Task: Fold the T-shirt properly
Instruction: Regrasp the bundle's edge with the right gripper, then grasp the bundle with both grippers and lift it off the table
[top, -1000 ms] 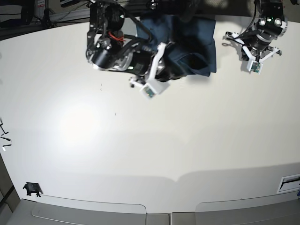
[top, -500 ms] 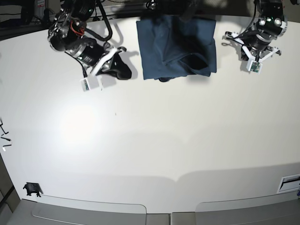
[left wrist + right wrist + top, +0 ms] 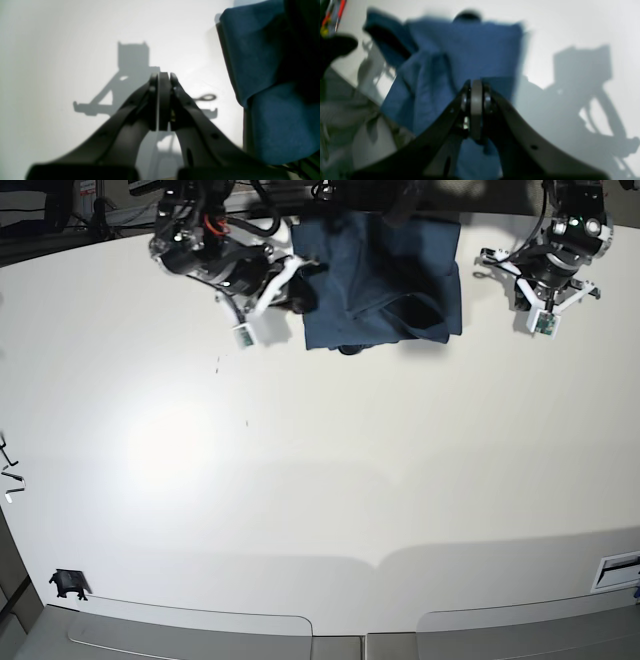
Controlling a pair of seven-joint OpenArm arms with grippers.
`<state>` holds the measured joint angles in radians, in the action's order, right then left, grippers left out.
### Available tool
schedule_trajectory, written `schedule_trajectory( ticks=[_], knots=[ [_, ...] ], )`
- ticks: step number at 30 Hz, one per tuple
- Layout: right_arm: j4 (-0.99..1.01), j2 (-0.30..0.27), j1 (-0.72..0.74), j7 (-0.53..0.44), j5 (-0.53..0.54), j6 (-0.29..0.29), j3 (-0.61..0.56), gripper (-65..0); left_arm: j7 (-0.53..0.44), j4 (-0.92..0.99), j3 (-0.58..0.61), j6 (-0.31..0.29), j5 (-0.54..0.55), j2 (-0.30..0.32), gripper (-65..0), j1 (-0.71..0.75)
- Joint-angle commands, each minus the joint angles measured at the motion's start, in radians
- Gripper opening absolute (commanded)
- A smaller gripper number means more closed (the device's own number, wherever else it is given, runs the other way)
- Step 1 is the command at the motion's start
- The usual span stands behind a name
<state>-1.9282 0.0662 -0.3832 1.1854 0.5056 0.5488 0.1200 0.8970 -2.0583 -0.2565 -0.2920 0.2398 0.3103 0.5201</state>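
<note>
Your two grippers, left gripper (image 3: 160, 100) and right gripper (image 3: 476, 110), both have jaws pressed together, holding nothing. One T-shirt (image 3: 380, 280), folded, lies on the white table (image 3: 320, 480) between them, just beside the right gripper, apart from the left.

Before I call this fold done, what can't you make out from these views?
- T-shirt far edge: base view, hidden by dark gear at the top.
- Collar and label: nowhere visible.
- Fold neatness: right wrist view is blurred, right gripper blocks the cloth.
- Left wrist view: frame edge crops the shirt; left gripper fills the foreground.
</note>
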Motion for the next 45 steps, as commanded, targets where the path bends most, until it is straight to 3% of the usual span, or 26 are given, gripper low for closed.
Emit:
schedule_trajectory(
  ticks=[1,13,22,28,32,38,44,45],
  knots=[
    [-0.003,0.001,0.003,-0.018,0.019,0.000,-0.029,-65.0,-0.016,-0.018,-0.005,0.000,0.006,0.009,-65.0,0.000],
    [0.015,0.001,0.003,0.017,0.021,0.003,-0.367,-65.0,-0.017,-0.018,-0.005,0.000,0.006,0.009,-65.0,0.000],
    [0.015,0.000,0.006,0.034,0.021,0.086,-0.628,-65.0,-0.020,-0.018,-0.005,0.000,0.005,0.009,-65.0,0.000],
    [0.015,0.001,0.037,0.031,0.011,0.091,-0.655,-65.0,-0.025,-0.018,-0.005,0.000,0.005,0.009,-65.0,0.000],
    [0.014,0.000,0.071,0.022,-0.092,0.077,-0.623,-65.0,-0.039,-0.018,-0.005,-0.002,0.035,0.009,-65.0,-0.003],
    [0.014,0.000,0.110,-0.036,-0.174,0.027,-0.457,-65.0,-0.038,-0.019,-0.005,-0.136,0.238,0.009,-65.0,-0.005],
    [0.014,0.000,0.156,-0.077,-0.169,0.026,-0.227,-65.0,0.039,-0.019,-0.005,-0.389,0.525,0.009,-65.0,-0.005],
    [0.014,0.000,0.163,-0.085,-0.159,0.026,-0.193,-65.0,0.069,-0.019,-0.005,-0.406,0.581,0.009,-65.0,-0.005]
  ],
)
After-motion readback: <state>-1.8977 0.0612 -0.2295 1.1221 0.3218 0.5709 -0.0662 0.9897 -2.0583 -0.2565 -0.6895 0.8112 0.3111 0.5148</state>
